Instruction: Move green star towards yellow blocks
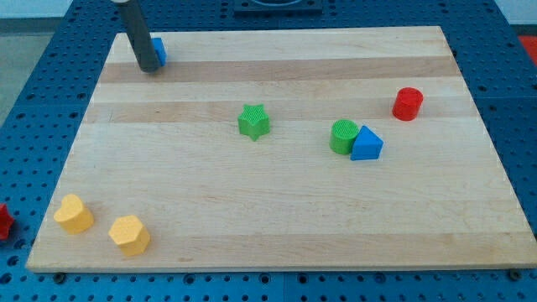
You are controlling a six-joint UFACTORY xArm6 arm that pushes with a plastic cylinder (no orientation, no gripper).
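Note:
The green star (253, 122) lies near the middle of the wooden board (277, 218), slightly toward the view's top. Two yellow blocks sit at the bottom left: a heart-like one (74, 214) and a hexagonal one (129, 234). My tip (149, 69) is at the board's top left corner, far up and left of the green star. It stands right against a blue block (159, 51) that it partly hides.
A green cylinder (343, 136) touches a blue triangular block (367, 144) right of centre. A red cylinder (408, 103) stands at the upper right. A red piece (4, 221) lies off the board at the left edge, on the blue perforated table.

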